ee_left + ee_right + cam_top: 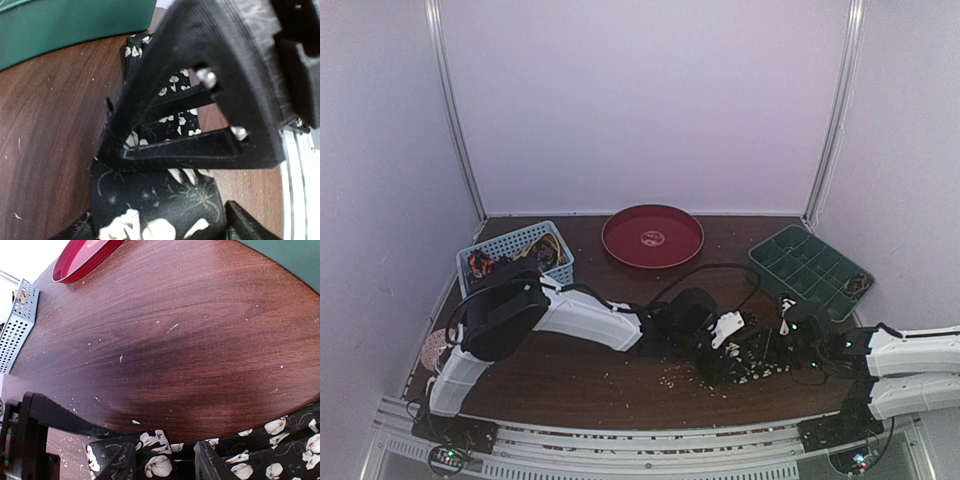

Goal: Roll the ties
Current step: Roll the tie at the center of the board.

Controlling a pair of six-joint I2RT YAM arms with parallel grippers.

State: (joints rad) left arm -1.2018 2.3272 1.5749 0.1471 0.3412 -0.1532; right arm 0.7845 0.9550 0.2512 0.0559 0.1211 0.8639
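A dark tie [752, 362] with pale flowers lies on the brown table between the two arms. Seen from the left wrist, the tie [165, 200] runs away under the right gripper's black truss finger [200, 120]. My left gripper [160, 229] stands open, one jaw on each side of the tie's wide end. My right gripper [162, 460] is open over a folded bunch of the tie [160, 462], and the rest trails off to the right [280, 440]. From above, the left gripper [723, 348] and right gripper [784, 340] are close together over it. More ties [488, 263] fill the blue basket.
A blue basket [552, 238] stands at the back left, a round red tray [653, 237] at the back middle and a green compartment tray [810, 268] at the back right. A pinkish disc [435, 348] sits at the left edge. Pale crumbs [670, 376] lie scattered near the tie.
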